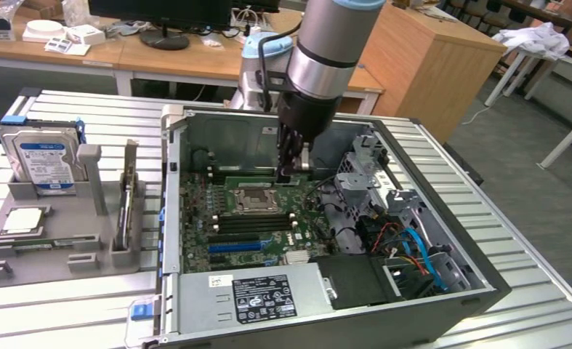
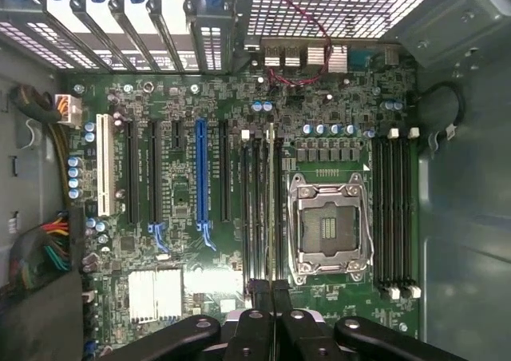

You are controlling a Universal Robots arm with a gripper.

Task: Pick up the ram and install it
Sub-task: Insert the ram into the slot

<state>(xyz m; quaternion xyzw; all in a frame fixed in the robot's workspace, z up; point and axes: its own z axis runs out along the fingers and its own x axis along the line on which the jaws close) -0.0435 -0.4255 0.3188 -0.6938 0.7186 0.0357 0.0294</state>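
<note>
I judge the install step in hand: my jaws are pinched on the long, thin green ram stick [image 2: 270, 209], held edge-on at the exterior view's centre above the dark memory slots [image 2: 246, 209] beside the silver processor socket [image 2: 330, 229], and seating it calls for square alignment with one slot.

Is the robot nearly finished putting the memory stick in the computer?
Nearly, it seems. Done: the long, thin green ram stick lies edge-on in line with the black slots beside the silver processor socket, inside the open grey computer case. In hand: the black gripper, shut, is right over one end of the stick. Left: I cannot tell whether it is clicked fully in.
</note>
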